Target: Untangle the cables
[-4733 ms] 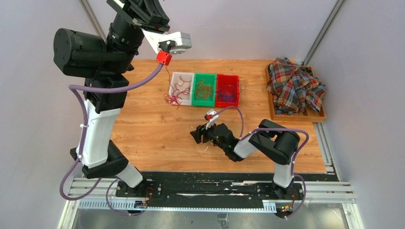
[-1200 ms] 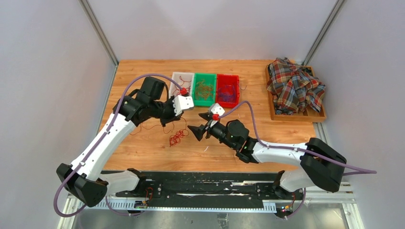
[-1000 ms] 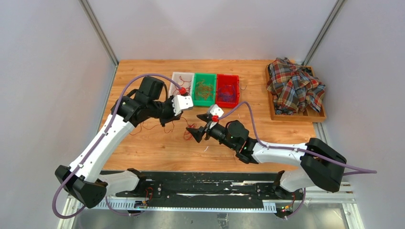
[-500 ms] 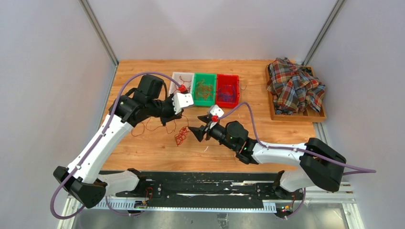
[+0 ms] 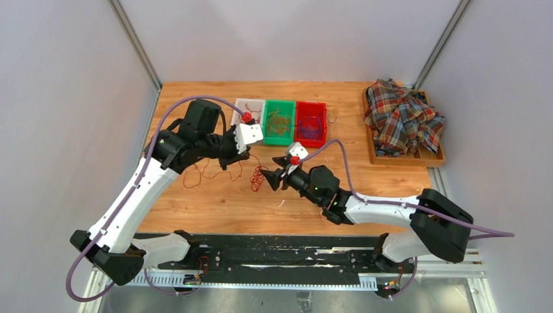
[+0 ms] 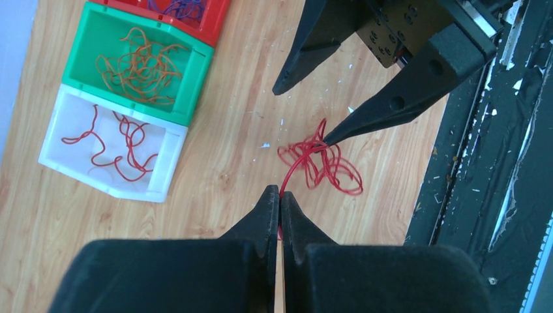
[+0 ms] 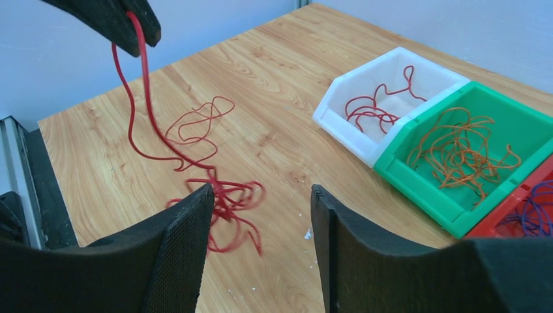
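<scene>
A red cable hangs from my left gripper, which is shut on it, and ends in a tangled red bunch above the wood. My right gripper is open, and its left fingertip touches the bunch. In the right wrist view the left gripper sits high at the top left with the strand dropping from it. More loose red loops lie under the left arm. Red cables rest in a white bin, orange cables in a green bin, purple cables in a red bin.
The white bin, green bin and red bin stand in a row at the table's far middle. A plaid shirt fills a wooden tray at the right. A black rail runs along the near edge.
The red bunch has swung right against my right gripper's fingertip. The right jaws have narrowed somewhat. The left gripper has come down a long way, still holding the strand.
</scene>
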You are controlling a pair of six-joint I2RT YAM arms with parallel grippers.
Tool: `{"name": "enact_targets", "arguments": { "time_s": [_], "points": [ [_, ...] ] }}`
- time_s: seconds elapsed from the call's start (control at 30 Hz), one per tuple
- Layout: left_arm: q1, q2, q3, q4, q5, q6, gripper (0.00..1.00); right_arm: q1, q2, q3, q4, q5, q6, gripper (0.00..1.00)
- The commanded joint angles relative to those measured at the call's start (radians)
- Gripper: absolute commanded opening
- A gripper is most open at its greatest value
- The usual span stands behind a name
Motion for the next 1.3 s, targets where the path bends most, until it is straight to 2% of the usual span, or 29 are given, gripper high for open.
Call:
{"name": "enact_targets", "arguments": {
  "time_s": [0.0, 0.57, 0.77, 0.9, 1.27],
  "points": [
    [-0.013, -0.019, 0.032, 0.003, 0.020, -0.014, 0.01, 0.013, -0.049, -0.022, 0.040, 0.054, -0.008, 0.55],
    [-0.033, -0.031, 0.058, 0.002, 0.036, -0.037, 0.01, 0.014, -0.063, -0.042, 0.087, 0.142, -0.009, 0.48],
    [-0.036, -0.030, 0.062, 0.004, 0.027, -0.027, 0.01, 0.013, -0.076, -0.070, 0.144, 0.142, 0.020, 0.51],
    [-0.036, -0.027, 0.074, 0.002, 0.022, -0.027, 0.01, 0.013, -0.083, -0.089, 0.166, 0.111, 0.040, 0.63],
    [-0.053, -0.027, 0.080, -0.002, 0.022, -0.040, 0.01, 0.013, -0.061, -0.074, 0.196, 0.171, 0.054, 0.58]
  ]
}}
